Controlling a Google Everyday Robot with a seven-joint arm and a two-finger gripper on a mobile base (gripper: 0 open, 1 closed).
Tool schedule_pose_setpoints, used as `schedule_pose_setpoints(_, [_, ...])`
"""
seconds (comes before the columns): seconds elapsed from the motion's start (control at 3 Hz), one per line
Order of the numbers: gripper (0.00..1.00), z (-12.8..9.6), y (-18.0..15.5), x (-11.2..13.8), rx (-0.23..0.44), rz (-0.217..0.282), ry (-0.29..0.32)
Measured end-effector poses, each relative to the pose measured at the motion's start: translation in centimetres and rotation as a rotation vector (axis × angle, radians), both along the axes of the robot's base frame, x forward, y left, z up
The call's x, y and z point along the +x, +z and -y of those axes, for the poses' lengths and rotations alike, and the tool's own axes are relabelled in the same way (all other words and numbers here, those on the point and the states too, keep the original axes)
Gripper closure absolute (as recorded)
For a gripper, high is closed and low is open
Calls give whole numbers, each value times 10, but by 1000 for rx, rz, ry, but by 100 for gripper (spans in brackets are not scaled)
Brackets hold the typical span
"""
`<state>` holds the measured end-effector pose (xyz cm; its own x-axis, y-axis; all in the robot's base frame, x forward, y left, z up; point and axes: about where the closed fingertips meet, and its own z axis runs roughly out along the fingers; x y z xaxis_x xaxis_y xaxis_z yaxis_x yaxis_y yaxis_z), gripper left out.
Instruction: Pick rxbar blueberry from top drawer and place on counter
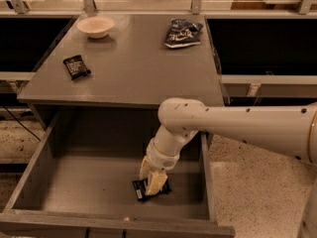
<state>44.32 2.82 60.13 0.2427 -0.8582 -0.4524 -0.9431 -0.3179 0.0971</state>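
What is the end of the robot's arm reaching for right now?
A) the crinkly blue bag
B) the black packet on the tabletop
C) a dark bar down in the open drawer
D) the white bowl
C: the gripper is down inside the top drawer, at the rxbar blueberry on its floor, well away from the things up on the counter.
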Motion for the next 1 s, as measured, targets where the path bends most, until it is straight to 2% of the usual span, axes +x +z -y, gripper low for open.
schedule_pose_setpoints(0.67, [100,0,43,5,-22,14,5])
schedule_pose_setpoints(1.0, [100,-2,54,7,-29,19,14])
